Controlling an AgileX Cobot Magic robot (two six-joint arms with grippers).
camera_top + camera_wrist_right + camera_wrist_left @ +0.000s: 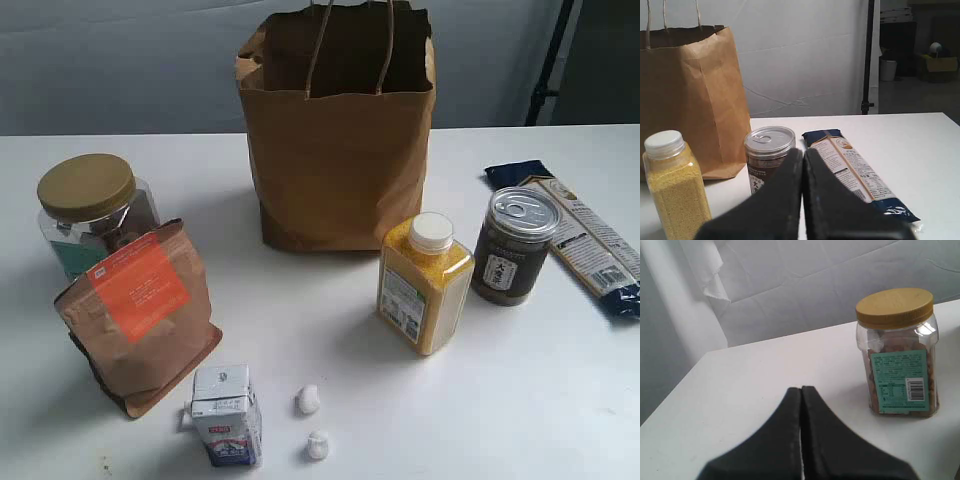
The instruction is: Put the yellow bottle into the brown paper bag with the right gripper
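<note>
**Yellow bottle (pixel 424 285) not yet grasped; right gripper shut and aimed elsewhere**

Position. The yellow bottle stands upright on the table (pixel 540 400), in front of the brown paper bag (pixel 340 170) near its right corner, close to it but not touching. The dark can (pixel 514 245) stands just beside the bottle on the right, with a narrow gap between them. The bag stands upright with its mouth open and its handles raised.

Grippers. The right gripper (pixel 802 155) has its fingers pressed together and holds nothing. It sits low over the table, and its fingers point at the dark can rather than at the bottle. The left gripper (pixel 801 390) also has its fingers pressed together and empty, and it faces bare table to the left of the clear jar (pixel 897 352).

Step in hand. In the inspector's judgement the task stands at the approach, with no part of the transfer done. The next move calls for the right fingers to spread and swing from the can toward the bottle. They should then close on the bottle's body below the white cap without nudging the can. After that the bottle must be lifted above the bag's rim and lowered in between the handles.

Views compared. The exterior view gives the full layout and the bag's open mouth, but shows neither arm. Only the right wrist view shows the state and aim of the right fingers, and it sees the bag from the side only. The left wrist view shows the jar and bare table, and none of the task's things.
</note>
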